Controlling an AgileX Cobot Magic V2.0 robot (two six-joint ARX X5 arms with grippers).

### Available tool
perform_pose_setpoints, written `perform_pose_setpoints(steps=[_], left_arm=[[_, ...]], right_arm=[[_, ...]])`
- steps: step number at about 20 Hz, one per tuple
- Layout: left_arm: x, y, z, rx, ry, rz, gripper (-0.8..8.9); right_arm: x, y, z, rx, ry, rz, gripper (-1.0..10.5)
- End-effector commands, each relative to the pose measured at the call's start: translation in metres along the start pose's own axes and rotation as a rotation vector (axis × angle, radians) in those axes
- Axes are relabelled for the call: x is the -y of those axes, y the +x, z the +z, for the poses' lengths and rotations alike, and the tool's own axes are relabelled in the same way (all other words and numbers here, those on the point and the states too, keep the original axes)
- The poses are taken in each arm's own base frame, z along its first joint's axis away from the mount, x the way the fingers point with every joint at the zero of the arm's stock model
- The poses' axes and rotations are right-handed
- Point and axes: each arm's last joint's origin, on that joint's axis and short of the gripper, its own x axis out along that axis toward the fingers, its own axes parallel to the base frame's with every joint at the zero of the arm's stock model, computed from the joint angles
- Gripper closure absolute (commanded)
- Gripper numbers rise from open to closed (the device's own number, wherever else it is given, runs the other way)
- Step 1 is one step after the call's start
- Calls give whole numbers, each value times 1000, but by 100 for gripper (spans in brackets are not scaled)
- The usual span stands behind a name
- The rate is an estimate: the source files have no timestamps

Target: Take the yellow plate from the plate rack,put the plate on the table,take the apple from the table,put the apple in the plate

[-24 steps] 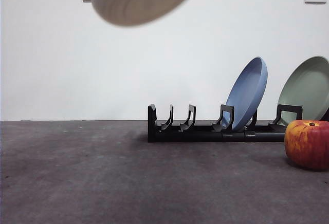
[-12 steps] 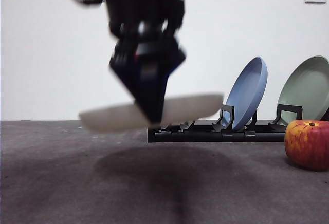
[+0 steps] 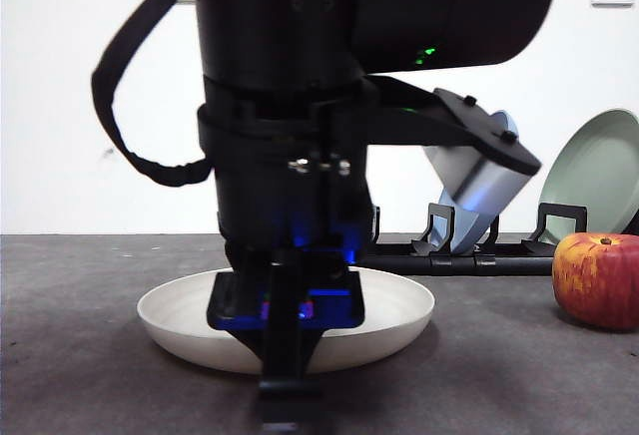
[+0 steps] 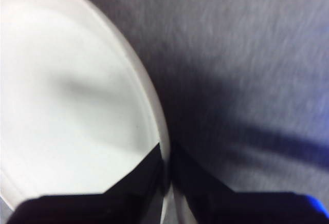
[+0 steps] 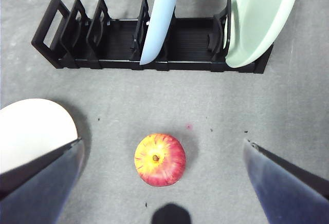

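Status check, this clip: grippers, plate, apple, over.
Left gripper shut on yellow plate, plate down on table. Right gripper open, above apple. Apple beside plate, path clear.

Cream yellow plate (image 3: 399,307) flat on the dark grey table (image 3: 519,385), out of the black plate rack (image 5: 110,49), with red-and-yellow apple (image 5: 160,160) upright on the table, apart from it.
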Motion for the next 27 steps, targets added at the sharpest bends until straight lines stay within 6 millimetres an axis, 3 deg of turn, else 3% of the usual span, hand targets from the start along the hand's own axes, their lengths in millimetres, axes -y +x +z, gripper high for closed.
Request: perform_pose_setpoints(steps=[1,6,10,15,18,22,25,27], left_arm=[[7,7,4,20,-7,-23,820],[9,7,1,5,-24,-58,804],[10,7,0,2,-34,-118,535],[-8,-14,9,2,-82,-116,529],[-31,-47,14,59,-142,-101,529],[-78,-117,-2,265,-323,-62,529],[-119,-169,-42,434,-540,9,529],[-139,-201,-83,533,-706,67,530]], right_arm=[[0,1,1,-2,-6,4,321],[1,4,2,-13,-4,3,321],[1,4,2,-15,-3,4,321],[1,4,2,-17,-3,4,321],[1,4,2,-17,-3,4,321],[1,6,2,-23,-2,4,321],[2,10,1,-50,3,3,320],[3,17,1,-89,9,3,320]])
